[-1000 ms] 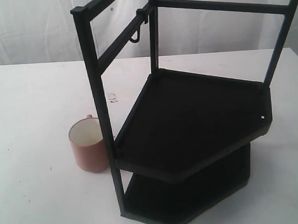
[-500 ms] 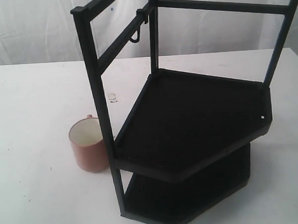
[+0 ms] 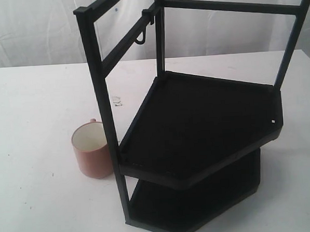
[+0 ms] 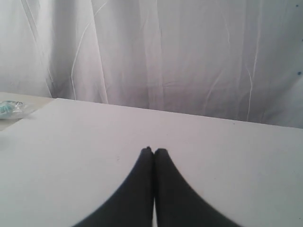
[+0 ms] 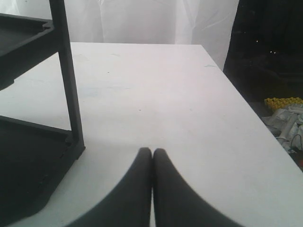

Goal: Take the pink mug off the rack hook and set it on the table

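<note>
The pink mug (image 3: pixel 92 150) stands upright on the white table (image 3: pixel 34 101), just left of the black rack's (image 3: pixel 197 129) front post, its cream inside showing. High on the rack's rail the small black hook (image 3: pixel 140 40) hangs bare. Neither arm appears in the exterior view. My left gripper (image 4: pixel 154 150) is shut over bare tabletop (image 4: pixel 227 151), holding nothing, with no mug or rack in its view. My right gripper (image 5: pixel 152 151) is shut too, empty, over the table (image 5: pixel 156 94) beside the rack's lower shelf (image 5: pixel 28 165) and a post (image 5: pixel 68 80).
White curtain (image 3: pixel 36 28) hangs behind the table. In the right wrist view the table's side edge (image 5: pixel 255 118) drops off to dark floor with yellow and white clutter (image 5: pixel 284 113). A small teal object (image 4: pixel 7 108) lies beyond the table's left edge in the left wrist view.
</note>
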### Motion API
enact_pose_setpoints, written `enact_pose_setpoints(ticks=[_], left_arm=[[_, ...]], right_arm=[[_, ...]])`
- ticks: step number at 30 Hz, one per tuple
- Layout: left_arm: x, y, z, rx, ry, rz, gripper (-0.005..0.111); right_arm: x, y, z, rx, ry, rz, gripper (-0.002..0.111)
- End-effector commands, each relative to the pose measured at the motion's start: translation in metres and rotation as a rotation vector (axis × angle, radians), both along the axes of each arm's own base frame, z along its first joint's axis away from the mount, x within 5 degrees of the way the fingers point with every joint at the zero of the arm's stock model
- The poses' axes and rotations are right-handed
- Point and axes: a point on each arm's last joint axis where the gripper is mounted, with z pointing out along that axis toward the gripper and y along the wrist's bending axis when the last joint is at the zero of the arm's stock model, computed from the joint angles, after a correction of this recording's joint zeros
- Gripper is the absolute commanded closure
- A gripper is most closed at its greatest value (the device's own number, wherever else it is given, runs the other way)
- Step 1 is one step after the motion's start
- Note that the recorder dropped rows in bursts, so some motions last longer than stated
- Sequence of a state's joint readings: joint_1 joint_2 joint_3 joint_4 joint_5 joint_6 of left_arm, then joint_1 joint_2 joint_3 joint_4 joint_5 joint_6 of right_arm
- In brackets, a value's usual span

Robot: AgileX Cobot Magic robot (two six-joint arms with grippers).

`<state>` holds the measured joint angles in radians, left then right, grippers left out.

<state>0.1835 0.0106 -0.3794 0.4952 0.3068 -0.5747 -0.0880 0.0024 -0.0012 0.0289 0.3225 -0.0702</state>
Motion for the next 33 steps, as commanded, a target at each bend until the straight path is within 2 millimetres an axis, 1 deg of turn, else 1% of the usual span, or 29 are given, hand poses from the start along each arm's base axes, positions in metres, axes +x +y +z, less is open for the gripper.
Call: enact_pose_setpoints(ticks=[1,2,3,4,5,6,7,10,21,33], left_arm=[[0.002,-0.010,-0.004,-0.026,0.015,-0.108,0.107],[0.006,-0.016,-0.008,-0.034,0.019,-0.187,0.107],[0.011,-0.020,-0.014,0.003,0.004,-0.240,0.107],[0.015,-0.021,-0.022,0.011,-0.005,-0.258,0.107],[0.023,-0.019,-0.040,0.026,-0.021,-0.250,0.107],[0.026,-0.018,-0.048,0.021,-0.022,-0.243,0.107],[0.030,-0.017,-0.067,-0.008,0.012,-0.238,0.107],[0.033,-0.017,-0.104,-0.110,0.130,-0.242,0.107],[0.032,-0.017,-0.112,-0.086,0.233,-0.245,0.107],[0.031,-0.018,-0.115,-0.087,0.264,-0.248,0.107]], right_arm=[[0.000,0.000,0.001,0.000,-0.010,-0.001,0.108],[0.000,0.000,0.001,0.000,-0.010,-0.001,0.108],[0.000,0.000,0.001,0.000,-0.010,-0.001,0.108],[0.000,0.000,0.001,0.000,-0.010,-0.001,0.108],[0.000,0.000,0.001,0.000,-0.010,-0.001,0.108],[0.000,0.000,0.001,0.000,-0.010,-0.001,0.108],[0.000,0.000,0.001,0.000,-0.010,-0.001,0.108],[0.000,0.000,0.001,0.000,-0.010,-0.001,0.108],[0.000,0.000,0.001,0.000,-0.010,-0.001,0.108],[0.000,0.000,0.001,0.000,-0.010,-0.001,0.108]])
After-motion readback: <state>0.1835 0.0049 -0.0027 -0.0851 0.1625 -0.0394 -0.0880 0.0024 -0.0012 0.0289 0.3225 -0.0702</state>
